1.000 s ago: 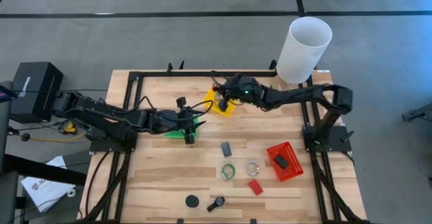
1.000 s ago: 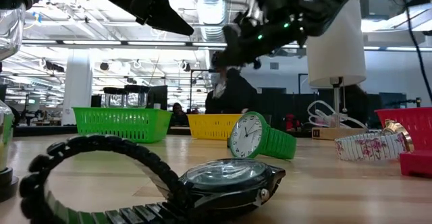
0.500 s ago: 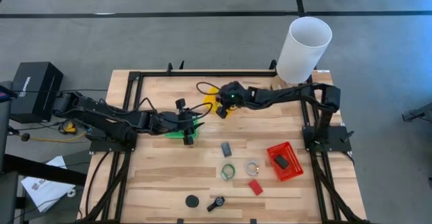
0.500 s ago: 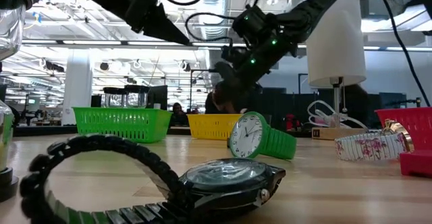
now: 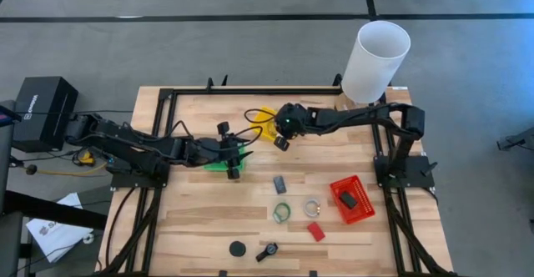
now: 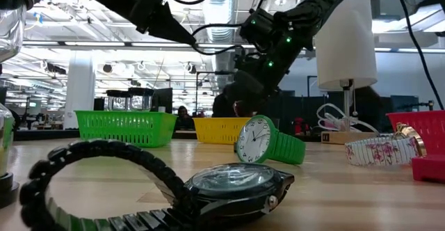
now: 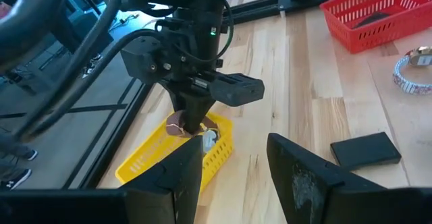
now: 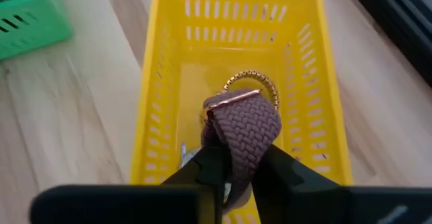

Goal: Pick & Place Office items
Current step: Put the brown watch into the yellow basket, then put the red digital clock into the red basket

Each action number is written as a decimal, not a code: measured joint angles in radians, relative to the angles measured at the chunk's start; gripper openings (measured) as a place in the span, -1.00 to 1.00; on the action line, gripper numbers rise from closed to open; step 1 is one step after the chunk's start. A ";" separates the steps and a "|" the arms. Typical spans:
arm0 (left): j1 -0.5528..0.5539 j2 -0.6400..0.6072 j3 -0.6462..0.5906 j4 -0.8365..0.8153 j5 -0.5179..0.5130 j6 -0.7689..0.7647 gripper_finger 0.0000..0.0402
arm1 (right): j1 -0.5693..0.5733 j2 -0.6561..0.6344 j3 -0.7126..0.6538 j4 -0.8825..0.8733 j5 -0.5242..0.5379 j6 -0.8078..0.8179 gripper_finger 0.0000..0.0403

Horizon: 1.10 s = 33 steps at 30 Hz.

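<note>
My right gripper [image 8: 233,177] is shut on a mauve braided watch strap [image 8: 246,126] over the yellow mesh tray [image 8: 148,116], which sits near the table's far edge [image 5: 265,120]. A gold beaded ring [image 8: 253,81] shows just behind the strap; whether it belongs to it I cannot tell. My left gripper [image 7: 236,170] is open above the green tray [image 5: 219,163] and touches nothing. On the wood lie a dark grey block [image 5: 279,183], a green ring [image 5: 282,213], a clear ring [image 5: 311,206], a red block [image 5: 315,231] and a black puck [image 5: 238,248]. My right gripper pinches the mauve strap at its looped band [image 8: 237,158] between the two fingers. The fingers point down into the yellow tray from above. The strap hangs at the fingertips [image 7: 181,124] at the height of the tray's rim; whether it rests on the tray's floor I cannot tell.
A red mesh tray [image 5: 360,212] with a dark item stands at the right. A tall white cylinder [image 5: 377,56] stands at the far right corner. A black watch [image 5: 267,251] lies near the near edge. A pale item [image 7: 210,140] lies in the yellow tray.
My right gripper has come down over the yellow tray and tipped its fingers downward, still shut on the strap. Its wrist has also shifted slightly toward the near edge. The strap has come down with it to the tray's rim.
</note>
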 joint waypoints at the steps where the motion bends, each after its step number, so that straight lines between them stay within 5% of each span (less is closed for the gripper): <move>1: 0.000 0.000 0.000 0.004 0.000 0.000 -0.21 | 0.000 -0.003 0.000 0.003 0.001 -0.010 -0.70; 11: 0.000 0.000 0.000 0.020 0.000 0.000 -0.21 | 0.004 -0.004 0.003 -0.026 0.003 -0.124 -0.38; 22: 0.000 0.000 0.000 0.022 0.000 0.000 -0.21 | 0.021 -0.004 0.186 -0.306 0.045 -0.158 0.01; 33: 0.000 0.000 0.000 0.021 0.001 0.000 -0.21 | 0.063 -0.004 0.377 -0.650 0.098 -0.125 0.04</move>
